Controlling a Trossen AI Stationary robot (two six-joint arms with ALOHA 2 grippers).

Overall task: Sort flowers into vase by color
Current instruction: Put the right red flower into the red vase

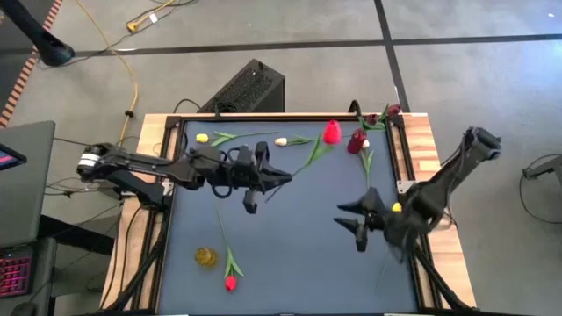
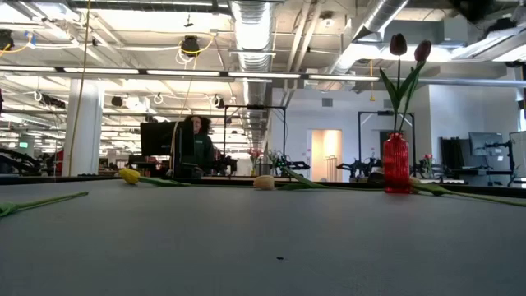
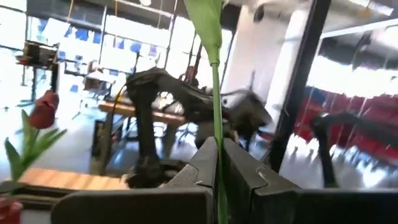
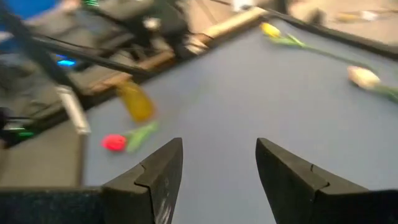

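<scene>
red flower point(image 1: 331, 133) held up by its green stem over the counter point(image 1: 299, 246) | left tool point(image 1: 279, 178) pinches that stem | red vase point(image 1: 356, 140) near far edge holds two dark flowers point(image 2: 408, 45) | right tool point(image 1: 349, 219) spread wide, holds nothing

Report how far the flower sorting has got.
Done: two dark red tulips stand in the red vase. In hand: the left end effector is shut on a red tulip. Left: two yellow tulips, two white tulips and a second red tulip by the yellow vase. The right end effector hangs open, empty.
</scene>
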